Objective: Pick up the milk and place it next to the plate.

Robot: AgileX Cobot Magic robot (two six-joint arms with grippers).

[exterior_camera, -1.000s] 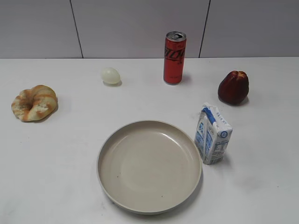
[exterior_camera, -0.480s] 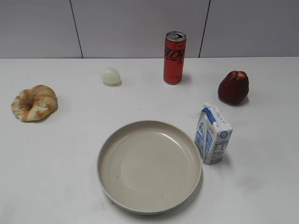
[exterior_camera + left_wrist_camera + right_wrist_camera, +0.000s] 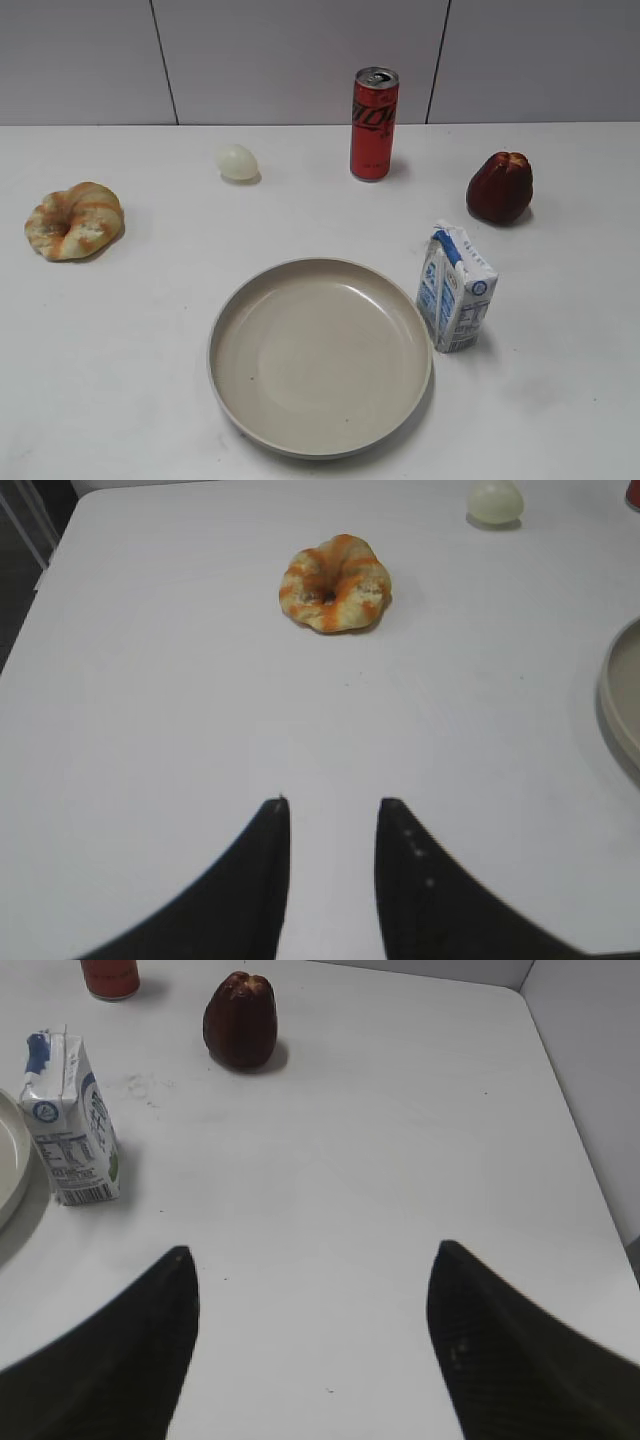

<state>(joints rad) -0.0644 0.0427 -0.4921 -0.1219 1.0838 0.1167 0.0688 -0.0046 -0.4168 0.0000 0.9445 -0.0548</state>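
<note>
The milk, a small white carton with blue trim, stands upright just right of the plate, a large beige dish at the front centre. The milk also shows in the right wrist view, beside the plate's rim. My right gripper is open wide and empty, well to the right of the milk over bare table. My left gripper is open with a narrow gap and empty, with the plate's edge far to its right. Neither gripper shows in the exterior view.
A red soda can stands at the back centre. A dark red fruit sits back right of the milk. A pale egg lies back left. A glazed bread ring lies at the far left. The table's right edge is near.
</note>
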